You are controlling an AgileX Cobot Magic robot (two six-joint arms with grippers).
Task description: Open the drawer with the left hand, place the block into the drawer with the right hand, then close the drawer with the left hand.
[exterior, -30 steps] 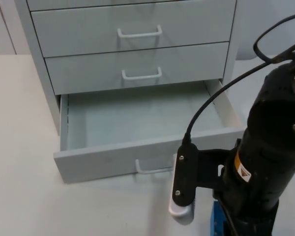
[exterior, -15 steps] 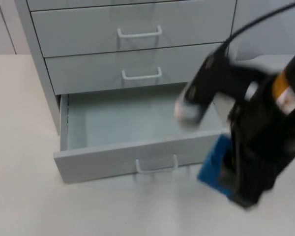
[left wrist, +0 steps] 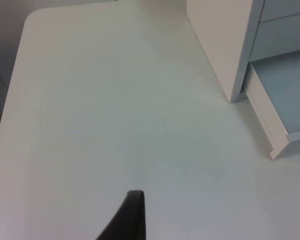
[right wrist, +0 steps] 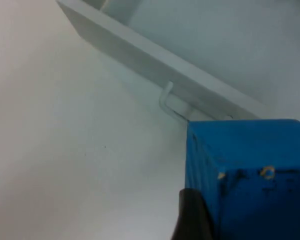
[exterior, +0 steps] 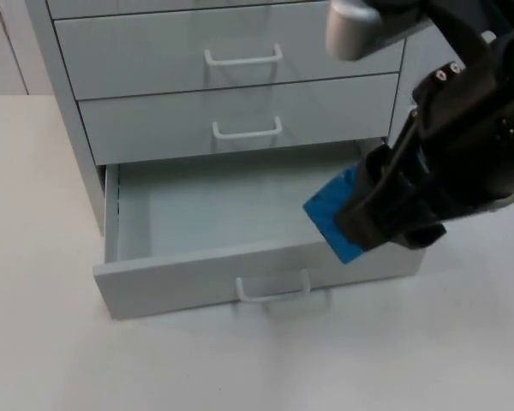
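Right gripper [exterior: 360, 224] fingers clenched on the blue block [exterior: 332, 214], carried high over the open bottom drawer [exterior: 197, 265] to clear its front; left gripper [left wrist: 132, 220] waits above the tabletop [left wrist: 115, 125], finger state unclear.

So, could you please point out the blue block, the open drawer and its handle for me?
blue block [exterior: 332, 216], top view, on its exposed blue face beside the right gripper.
open drawer [exterior: 214, 205], top view, on its bare inner floor.
handle [exterior: 274, 294], top view, on the white bar.
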